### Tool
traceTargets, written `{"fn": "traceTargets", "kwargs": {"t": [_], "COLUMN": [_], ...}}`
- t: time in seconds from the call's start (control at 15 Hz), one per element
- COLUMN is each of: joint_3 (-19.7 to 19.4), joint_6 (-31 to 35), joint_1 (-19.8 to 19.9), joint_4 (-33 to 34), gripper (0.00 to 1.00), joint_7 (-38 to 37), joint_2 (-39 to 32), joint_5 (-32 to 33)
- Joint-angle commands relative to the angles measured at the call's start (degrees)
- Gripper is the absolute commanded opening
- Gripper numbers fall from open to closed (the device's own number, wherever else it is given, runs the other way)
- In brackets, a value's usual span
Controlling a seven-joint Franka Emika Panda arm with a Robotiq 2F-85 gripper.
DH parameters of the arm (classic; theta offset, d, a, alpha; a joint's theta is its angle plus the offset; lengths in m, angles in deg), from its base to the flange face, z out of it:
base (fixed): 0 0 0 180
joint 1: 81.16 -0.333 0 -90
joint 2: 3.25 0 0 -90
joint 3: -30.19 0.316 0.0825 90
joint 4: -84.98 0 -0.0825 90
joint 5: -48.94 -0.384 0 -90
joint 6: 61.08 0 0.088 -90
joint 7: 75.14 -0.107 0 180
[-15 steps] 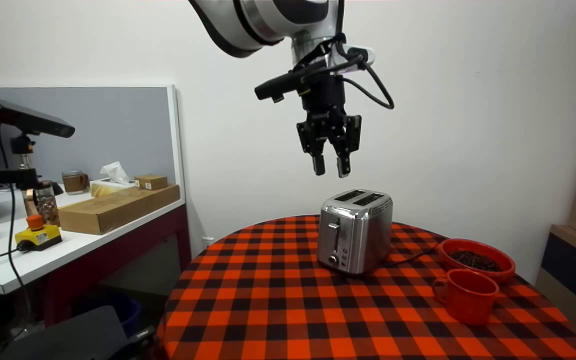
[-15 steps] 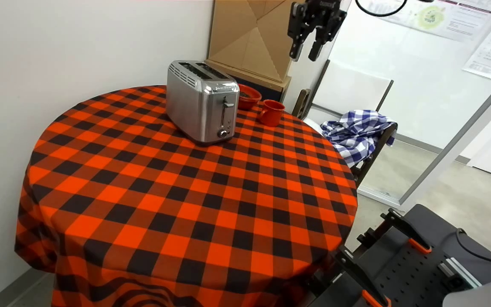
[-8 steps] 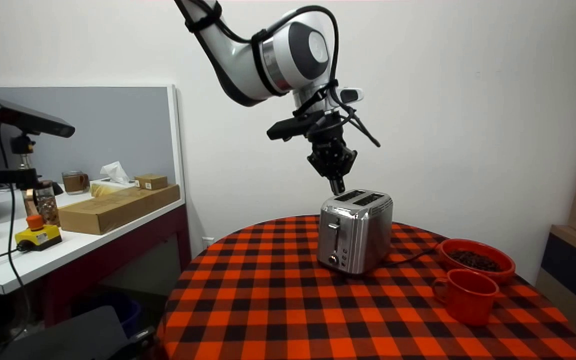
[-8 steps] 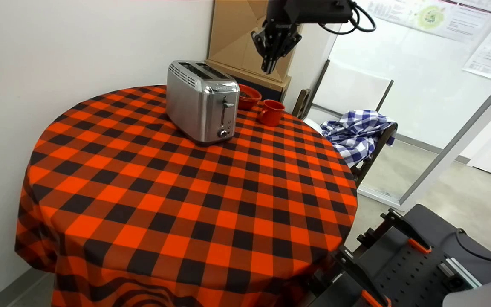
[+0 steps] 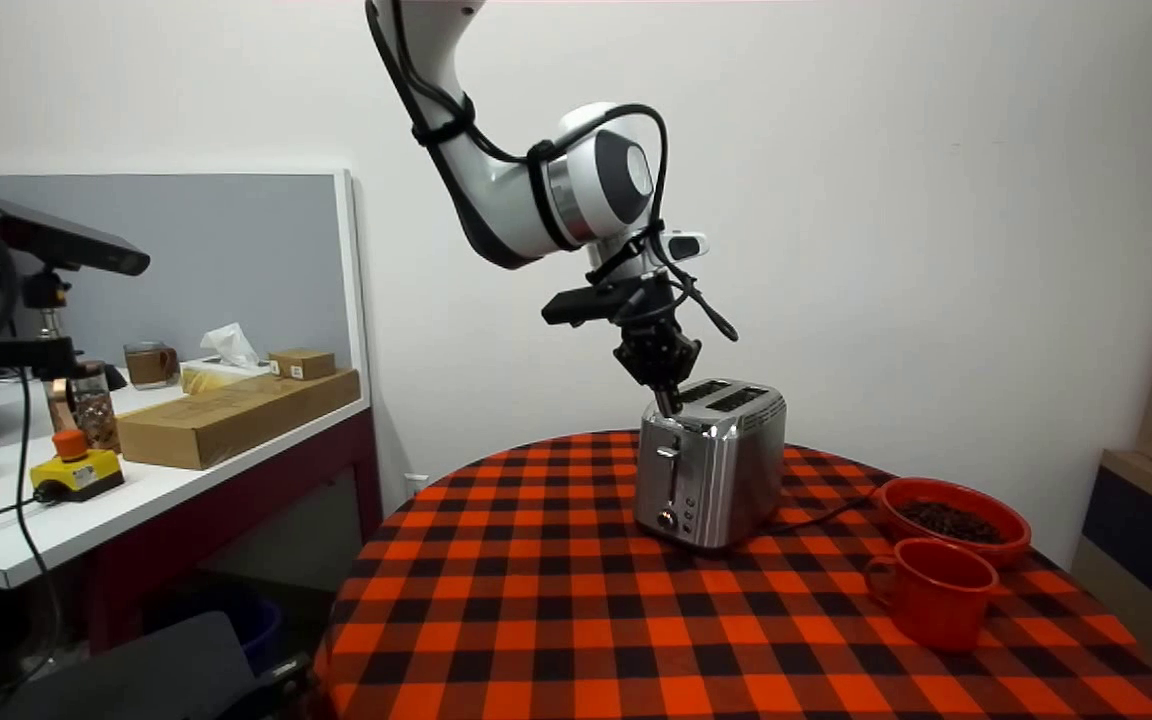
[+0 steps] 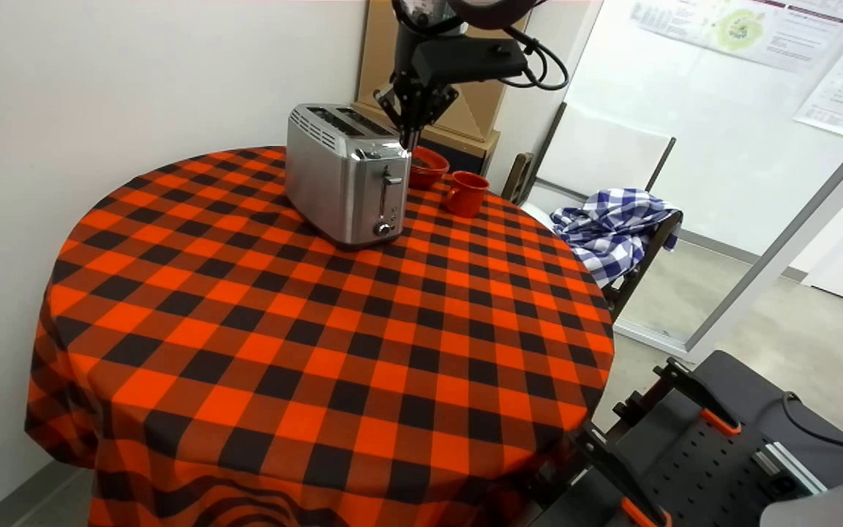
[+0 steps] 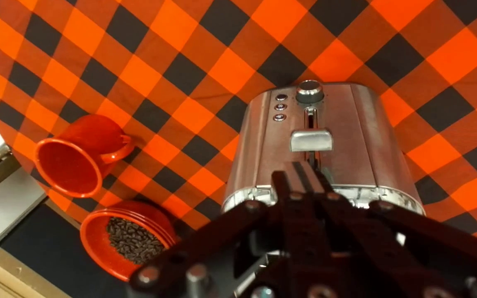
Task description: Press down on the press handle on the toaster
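Gripper [image 7: 303, 174]: we see jaws closed together
Toaster [image 7: 350, 153]: just below the jaws; touching, we cannot tell
Lever [image 7: 311, 140]: below the jaw tips
Mug [image 5: 941, 600], bowl [image 5: 1014, 545]: well apart from the jaws

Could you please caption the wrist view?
Closed claw near the press handle of a toaster, red mug and bowl at left.

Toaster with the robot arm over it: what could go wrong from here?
The closed fingers are near the top front edge of the toaster, so they might catch that edge before reaching the press handle. The handle is a small tab, so the fingers could slip off it. The toaster stands on a checked cloth, so a slanted push might slide or tip it.
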Motion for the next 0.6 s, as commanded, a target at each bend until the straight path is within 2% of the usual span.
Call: {"fn": "traceTargets", "kwargs": {"t": [0.0,0.53], "joint_3": [-3.21,-5.59], "joint_6": [-0.07,-0.97], "joint_1": [-3.34,-6.77], "joint_4": [6.10,11.23], "gripper": [0.03,0.02], "joint_7": [-1.37,0.02], "joint_2": [-5.56,-12.81], "joint_5": [1.02,-0.51]}}
